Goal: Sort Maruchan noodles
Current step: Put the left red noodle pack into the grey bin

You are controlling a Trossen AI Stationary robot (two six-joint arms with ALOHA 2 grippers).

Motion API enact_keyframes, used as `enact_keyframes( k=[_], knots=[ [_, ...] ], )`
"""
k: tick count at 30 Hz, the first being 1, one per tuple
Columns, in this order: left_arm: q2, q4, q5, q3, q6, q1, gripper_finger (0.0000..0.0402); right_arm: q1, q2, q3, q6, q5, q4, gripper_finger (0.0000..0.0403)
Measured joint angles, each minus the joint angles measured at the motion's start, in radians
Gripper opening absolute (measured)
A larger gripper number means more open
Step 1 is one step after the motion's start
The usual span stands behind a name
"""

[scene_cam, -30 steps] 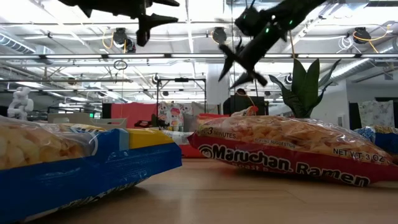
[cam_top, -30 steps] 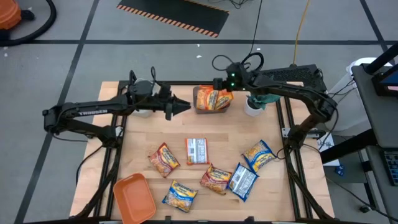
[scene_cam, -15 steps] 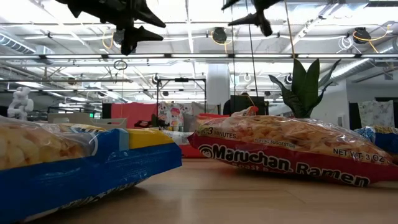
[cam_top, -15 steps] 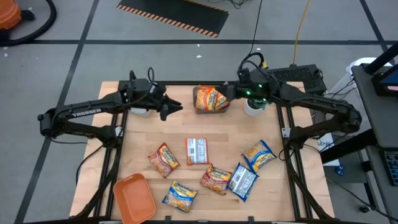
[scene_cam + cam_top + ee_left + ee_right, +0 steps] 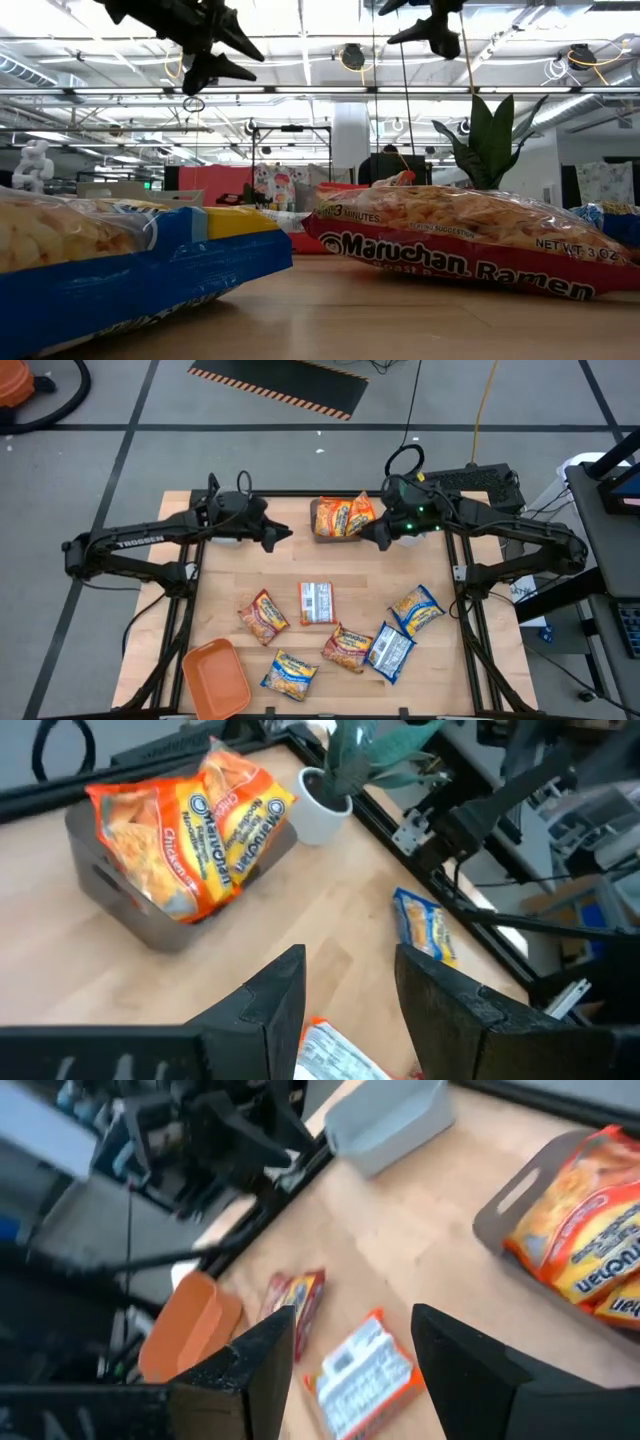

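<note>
The grey bin sits at 12 o'clock on the table and already holds two orange Maruchan noodles packets, standing on edge and leaning against each other. This suggests the bin is the collection point for the orange variety.

Six packets remain loose between the table centre and 5 o'clock:
- an orange-red packet and a white-backed packet near centre;
- an orange packet touching a blue-edged packet;
- a yellow-and-blue packet at 4 o'clock;
- another yellow-and-blue packet at 6 o'clock, just beside the orange tray at 7 o'clock.

The potted plant stands beside the bin.

End effectors: the left gripper hovers at 11 o'clock beside the bin, fingers partly spread with nothing between them. The right gripper hovers at 1 o'clock, just beside the bin, fingers spread and empty. Both are raised well clear of the table, judged as a transit posture between picks.
</note>
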Motion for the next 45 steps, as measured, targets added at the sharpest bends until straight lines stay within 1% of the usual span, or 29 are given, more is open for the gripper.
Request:
enact_keyframes(
  k=[5,9,11,13,16,22,27,31,35,38,45],
  knots=[
    [0.0,-0.007,-0.067,0.0,-0.058,-0.086,0.0159,-0.029,0.0,0.0,-0.073,-0.129,-0.041,0.0193],
    [0.0,-0.038,-0.162,0.0,-0.106,-0.157,0.0159,-0.052,0.0,0.0,-0.163,-0.253,-0.101,0.0193],
    [0.0,-0.063,-0.217,0.0,-0.134,-0.188,0.0159,-0.052,0.0,0.0,-0.24,-0.277,-0.142,0.0193],
    [0.0,-0.101,-0.256,0.0,-0.166,-0.218,0.0159,-0.052,0.0,0.0,-0.315,-0.278,-0.184,0.0193],
    [0.004,-0.18,-0.28,0.0,-0.239,-0.259,0.0159,-0.051,0.0,0.0,-0.384,-0.279,-0.244,0.0193],
    [0.005,-0.442,-0.267,0.0,-0.474,-0.319,0.0159,-0.052,0.0,0.0,-0.447,-0.28,-0.28,0.0193],
    [0.005,-0.539,-0.255,0.0,-0.575,-0.352,0.0159,-0.051,0.0,0.0,-0.478,-0.302,-0.279,0.0193],
    [0.03,-0.581,-0.245,0.0,-0.632,-0.361,0.0159,-0.052,0.0,0.0,-0.511,-0.301,-0.277,0.0193],
    [0.08,-0.601,-0.187,0.0,-0.686,-0.362,0.0159,-0.052,0.0,0.0,-0.533,-0.301,-0.276,0.0193],
    [0.126,-0.599,-0.126,0.0,-0.696,-0.362,0.0159,-0.052,0.0,0.0,-0.518,-0.301,-0.276,0.0193],
    [0.221,-0.583,-0.063,0.0,-0.783,-0.362,0.0163,-0.052,0.0,0.0,-0.47,-0.301,-0.259,0.0193]
  ],
)
